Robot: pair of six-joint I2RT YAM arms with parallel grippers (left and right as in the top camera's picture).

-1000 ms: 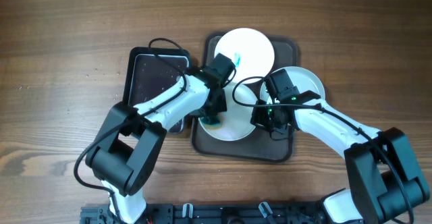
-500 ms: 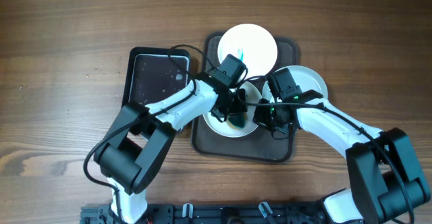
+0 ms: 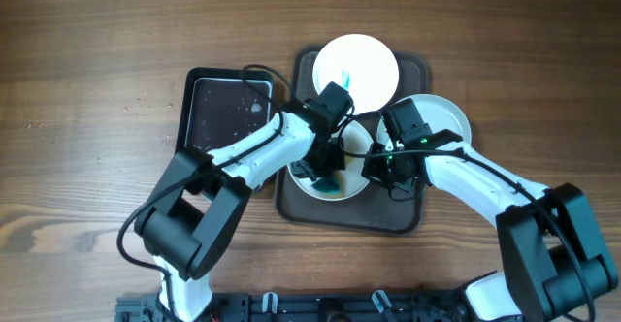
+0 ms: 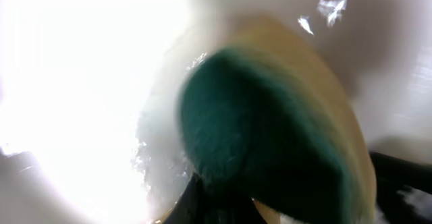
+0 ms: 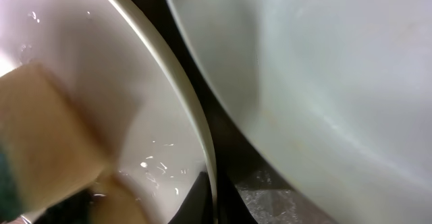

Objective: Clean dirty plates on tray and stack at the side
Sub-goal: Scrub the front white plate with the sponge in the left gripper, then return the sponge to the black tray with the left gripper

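The left gripper has its fingers clamped on a teal-and-yellow sponge, teal face up on the wet white round front plate at the near end of the large dark brown rectangular tray. Both wrist views show this up close, with glare and water beads on the glaze. From overhead the sponge is just a dark teal patch under the wrist. The right gripper sits at that same plate's right edge, and its wrist view shows a dark fingertip on either side of the rim, so it looks pinched onto the front plate. That view also catches the yellow side of the sponge, a dark strip of tray, and the plain white side plate just beyond. Overhead alone gives the count. There are three white plates on the one tray: the front plate, the side plate at the tray's right edge, and the back plate at its far end with a small teal smear in the middle. One black rectangular pan lies just left of the tray on the wooden table. One sponge, two grippers.
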